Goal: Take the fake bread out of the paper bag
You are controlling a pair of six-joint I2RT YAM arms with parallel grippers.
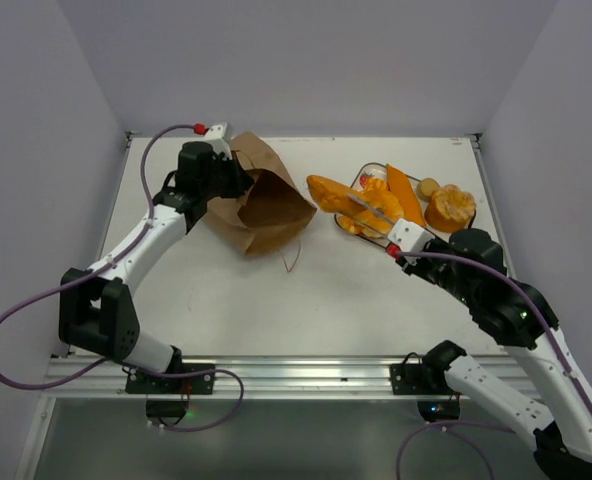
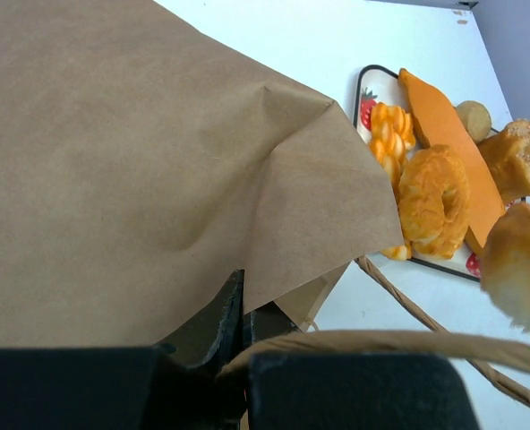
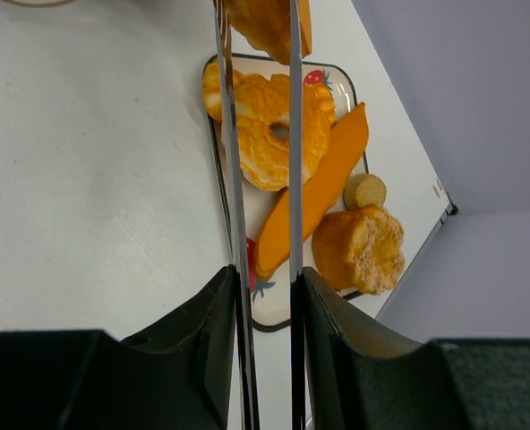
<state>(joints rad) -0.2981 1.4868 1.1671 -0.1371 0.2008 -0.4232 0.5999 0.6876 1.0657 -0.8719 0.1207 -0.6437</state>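
**Tongs holding bread between bag and tray**

The left gripper [image 1: 214, 172] is pinching the rim of the paper bag [image 1: 266, 200], whose mouth is facing the tray [image 3: 337, 90]. The right gripper [image 1: 401, 238] is squeezing a pair of tongs [image 1: 371, 212], and these are gripping a bread piece [image 1: 331, 193] just outside the bag, seemingly lifted off the table. A ring loaf [image 3: 274, 130] and a long, flat orange piece [image 3: 310, 202] are lying on the tray.

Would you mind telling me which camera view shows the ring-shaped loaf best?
The left wrist view: the ring-shaped loaf lies on the tray, nearly whole, with nothing crossing it. The right wrist view shows it large but crossed by the tongs. The top external view shows it small, under the tongs.
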